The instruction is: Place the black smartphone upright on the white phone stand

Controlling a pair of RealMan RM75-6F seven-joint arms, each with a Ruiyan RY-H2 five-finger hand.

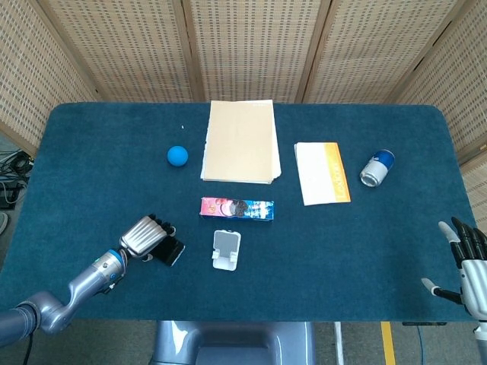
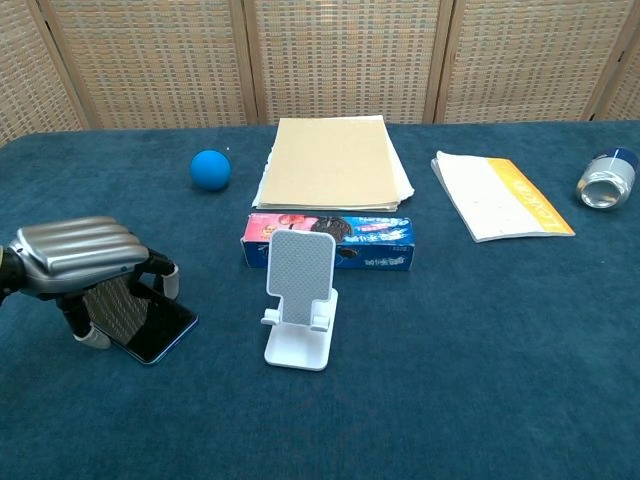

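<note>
The black smartphone [image 2: 150,318] lies low on the blue table, left of the white phone stand [image 2: 298,296]. My left hand [image 2: 80,260] arches over the phone's left half, with fingers on its far edge and the thumb at its near edge, gripping it. From above, the left hand [image 1: 144,237] covers most of the smartphone [image 1: 175,252], a short way left of the empty stand [image 1: 227,249]. My right hand [image 1: 466,268] hovers with fingers spread at the table's right front corner, holding nothing.
A blue cookie box [image 2: 330,242] lies just behind the stand. Further back are a tan folder [image 2: 330,160], a blue ball [image 2: 210,169], a white and yellow booklet [image 2: 500,195] and a can on its side [image 2: 605,180].
</note>
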